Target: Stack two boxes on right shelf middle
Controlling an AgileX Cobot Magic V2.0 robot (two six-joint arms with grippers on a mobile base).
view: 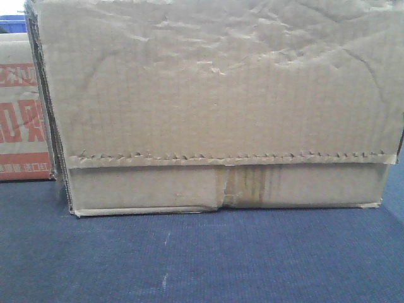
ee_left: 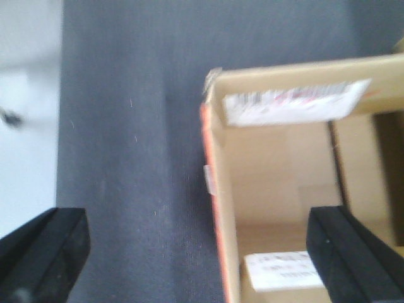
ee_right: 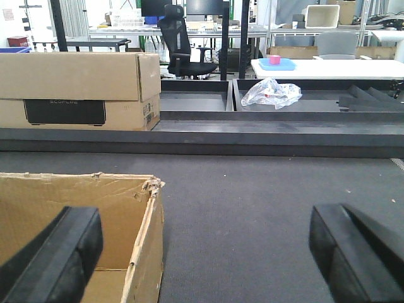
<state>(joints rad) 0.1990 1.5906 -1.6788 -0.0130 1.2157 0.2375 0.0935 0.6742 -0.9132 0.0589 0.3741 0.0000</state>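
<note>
Closest in, the left end effector [ee_left: 197,252] was spread wide. One finger hung over the open top of the red-print box [ee_left: 278,183] and the other over bare counter [ee_left: 139,158], so it wasn't clamped on anything. Same deal on the other side: the right end effector [ee_right: 205,252] was apart too, straddling a wall of the plain box [ee_right: 76,208] without pinching it, as far as I could tell.

In the front view the plain box, all creased with that zigzag flap edge and a strip of brownish tape, sat flat on the grey carpeted counter. The red-print box was just beside it at the left edge of that view, a bit further back.

Further off were another cardboard box [ee_right: 76,88] with a black label, a plastic bag [ee_right: 271,93] and an office chair [ee_right: 183,44]. A dark shelf showed in the right wrist view.

So my read was that basically nothing was done yet. Both boxes needed grabbing, carrying over to the shelf and stacking.
</note>
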